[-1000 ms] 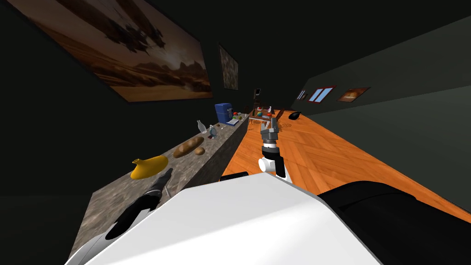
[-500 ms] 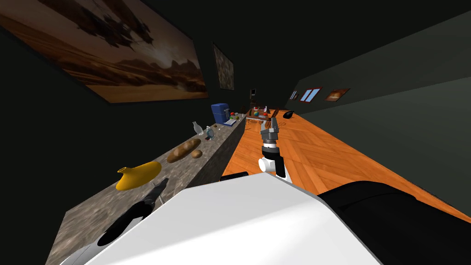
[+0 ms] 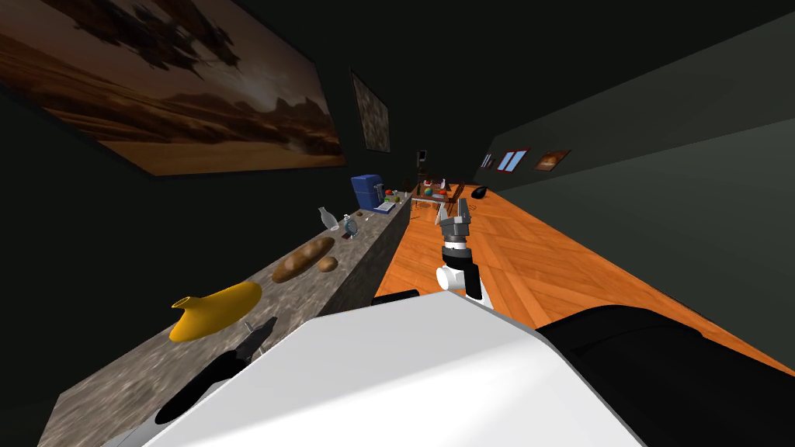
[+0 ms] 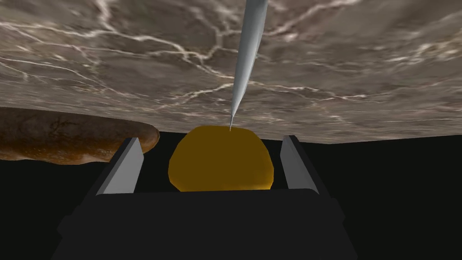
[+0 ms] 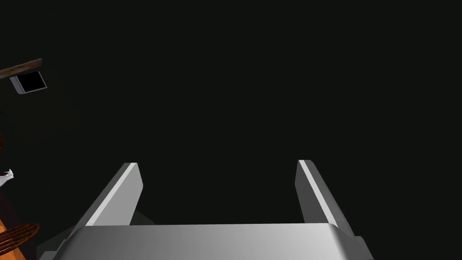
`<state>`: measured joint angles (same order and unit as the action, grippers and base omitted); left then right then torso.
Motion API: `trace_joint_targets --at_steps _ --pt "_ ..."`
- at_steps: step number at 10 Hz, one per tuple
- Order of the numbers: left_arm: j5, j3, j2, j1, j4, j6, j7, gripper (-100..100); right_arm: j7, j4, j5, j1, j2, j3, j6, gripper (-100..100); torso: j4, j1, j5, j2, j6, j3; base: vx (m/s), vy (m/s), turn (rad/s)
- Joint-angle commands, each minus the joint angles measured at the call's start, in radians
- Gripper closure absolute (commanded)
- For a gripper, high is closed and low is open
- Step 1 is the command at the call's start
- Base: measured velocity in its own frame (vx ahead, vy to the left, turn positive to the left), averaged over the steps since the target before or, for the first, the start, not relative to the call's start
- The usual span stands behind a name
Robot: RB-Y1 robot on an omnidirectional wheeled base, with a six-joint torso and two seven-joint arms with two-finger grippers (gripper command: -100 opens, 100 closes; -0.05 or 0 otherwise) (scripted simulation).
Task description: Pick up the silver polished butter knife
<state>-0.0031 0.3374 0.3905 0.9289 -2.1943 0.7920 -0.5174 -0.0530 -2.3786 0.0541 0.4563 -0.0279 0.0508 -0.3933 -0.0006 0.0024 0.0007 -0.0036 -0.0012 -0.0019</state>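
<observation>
The job is at the reach-and-line-up step; nothing is gripped yet. The left pincer hangs low over the brown veined table with its blades apart and nothing between them. The knife lies flat on the table ahead of it, a slim silver blade whose pointed tip aims at a yellow jug lying on its side. I cannot tell whether tip and jug touch. In the head view the jug sits at about 10 o'clock from the left pincer, near the table's left edge. As I judge it, the next move is to bring the pincer over the knife's middle, turn the blades so they straddle its narrow width, and come down close to the table before closing. A thin flat thing will likely slip out of a shallow pinch. The jug is the main obstacle, since it crowds the tip end and could be nudged. A brown bread loaf lies beside the jug, farther along the table at about 1 o'clock. The right pincer is raised over the orange floor, blades apart and empty.
</observation>
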Motion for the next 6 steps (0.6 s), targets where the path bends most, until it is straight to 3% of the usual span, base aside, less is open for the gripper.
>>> trace_joint_targets --at_steps 1,2,3,4,5,6 --pt "0.006 -0.003 0.014 0.01 0.009 0.033 -0.009 -100 0.0 0.0 0.0 0.0 0.0 0.0 0.0 0 0.0 0.0 0.0 0.0 0.0 0.0 0.018 0.011 -0.067" --pt "0.013 -0.007 0.025 0.021 0.015 0.057 -0.015 -100 0.0 0.0 0.0 0.0 0.0 0.0 0.0 0 0.0 0.0 0.0 0.0 0.0 0.0 0.021 0.011 -0.072" --pt "0.009 -0.005 0.019 0.012 0.014 0.041 -0.011 -100 0.0 0.0 0.0 0.0 0.0 0.0 0.0 0 0.0 0.0 0.0 0.0 0.0 0.0 0.009 0.007 -0.013" --pt "0.011 -0.005 0.021 0.013 0.015 0.045 -0.012 0 0.0 0.0 0.0 0.0 0.0 0.0 0.0 0 0.0 0.0 0.0 0.001 0.0 0.0 0.0 0.0 0.0" --pt "0.003 -0.007 0.02 -0.002 0.046 0.029 -0.009 -100 0.0 0.0 0.0 0.0 0.0 0.0 0.0 0 0.0 -0.001 0.0 0.001 0.0 0.001 0.004 0.015 -0.029" --pt "0.0 -0.009 0.02 -0.01 0.061 0.021 -0.007 -100 0.0 0.0 0.0 0.0 0.0 0.0 0.0 0 0.0 0.0 0.0 0.001 0.0 0.001 0.005 0.025 -0.025"
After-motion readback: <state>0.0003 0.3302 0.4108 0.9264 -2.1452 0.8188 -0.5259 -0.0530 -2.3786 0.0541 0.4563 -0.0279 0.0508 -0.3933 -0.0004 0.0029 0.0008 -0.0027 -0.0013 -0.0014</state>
